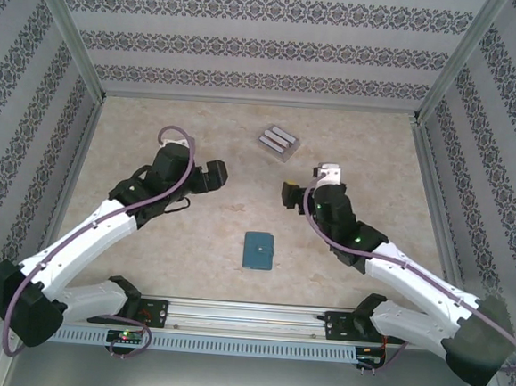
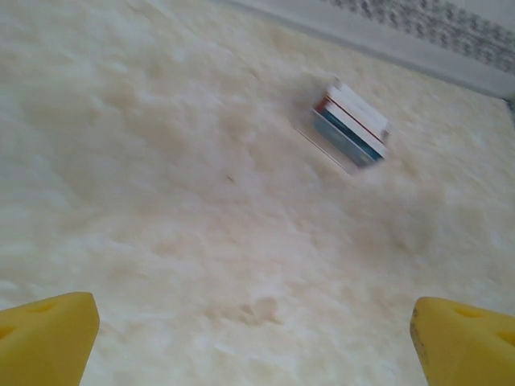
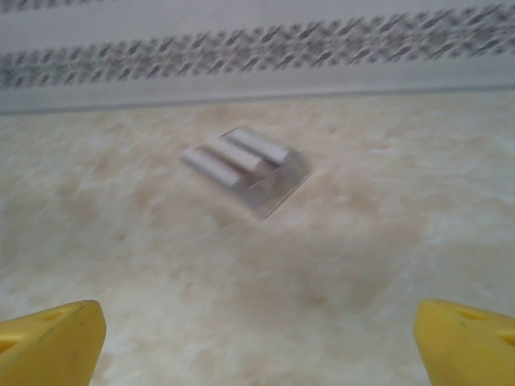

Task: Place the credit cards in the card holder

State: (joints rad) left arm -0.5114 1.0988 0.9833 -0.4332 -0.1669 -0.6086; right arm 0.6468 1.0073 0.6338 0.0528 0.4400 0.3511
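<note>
Several grey-silver credit cards (image 1: pixel 278 141) stand in a small clear stand at the back middle of the table. They also show blurred in the left wrist view (image 2: pixel 352 127) and the right wrist view (image 3: pixel 236 157). The teal card holder (image 1: pixel 259 251) lies folded shut near the front middle. My left gripper (image 1: pixel 215 175) hovers left of the cards and apart from them. It is open (image 2: pixel 257 342), with nothing between its yellow fingertips (image 2: pixel 48 334). My right gripper (image 1: pixel 290 195) hangs just in front of the cards, open (image 3: pixel 257 346) and holding nothing, its fingertips (image 3: pixel 52 342) wide apart.
The clear plastic stand (image 3: pixel 278 186) under the cards juts out toward the front. Patterned walls (image 1: pixel 251 49) close the table at the back and both sides. A metal rail (image 1: pixel 248 322) runs along the near edge, in front of the card holder.
</note>
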